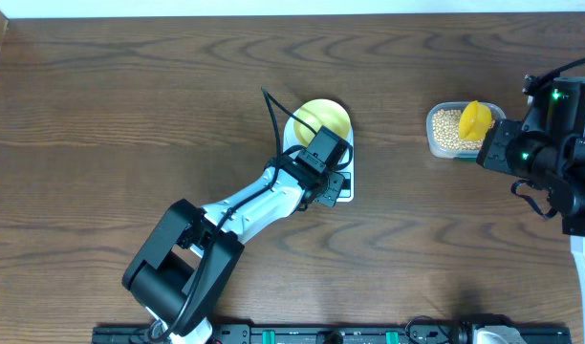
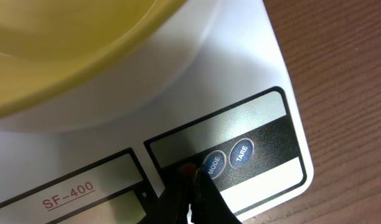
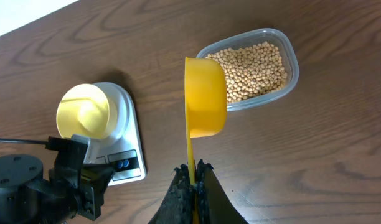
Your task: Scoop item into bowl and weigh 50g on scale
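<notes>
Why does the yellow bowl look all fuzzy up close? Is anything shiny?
Left wrist view: the bowl is probably too near the lens, so it blurs; on the scale the buttons are sharp, the display glares white. Right wrist view: beans and scoop look crisp.

Dark brown wood-grain table [image 1: 101,143], lighter strip along the far edge. Sitting flat on it around the middle: white kitchen scale [image 3: 133,134], button end facing the near edge. Well off to the right of that, also straight on the wood: clear plastic tub [image 3: 292,65] with rounded corners. Not touching, plenty of tabletop between the two. Black rail [image 1: 273,334] running along the near edge.
</notes>
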You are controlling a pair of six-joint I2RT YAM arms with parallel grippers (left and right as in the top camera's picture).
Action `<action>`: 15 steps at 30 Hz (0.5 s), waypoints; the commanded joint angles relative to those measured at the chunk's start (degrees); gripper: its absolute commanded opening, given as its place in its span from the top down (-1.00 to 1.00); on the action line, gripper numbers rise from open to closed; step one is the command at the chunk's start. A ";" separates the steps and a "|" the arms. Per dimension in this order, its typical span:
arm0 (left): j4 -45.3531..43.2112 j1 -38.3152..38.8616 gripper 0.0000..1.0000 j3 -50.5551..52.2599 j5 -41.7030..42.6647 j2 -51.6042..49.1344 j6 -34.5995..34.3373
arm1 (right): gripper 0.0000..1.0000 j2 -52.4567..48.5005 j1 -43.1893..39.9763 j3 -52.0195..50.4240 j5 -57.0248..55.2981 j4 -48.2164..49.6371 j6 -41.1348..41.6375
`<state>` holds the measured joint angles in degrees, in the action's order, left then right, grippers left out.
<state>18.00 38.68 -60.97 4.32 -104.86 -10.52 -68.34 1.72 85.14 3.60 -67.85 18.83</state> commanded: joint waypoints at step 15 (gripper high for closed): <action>1.64 -0.09 0.86 0.76 -1.01 -2.64 -0.50 | 0.98 0.50 -0.17 0.98 -0.22 -0.90 -0.02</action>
<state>18.20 38.68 -60.99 4.32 -104.88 -10.52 -68.34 1.72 85.14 3.60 -68.42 18.83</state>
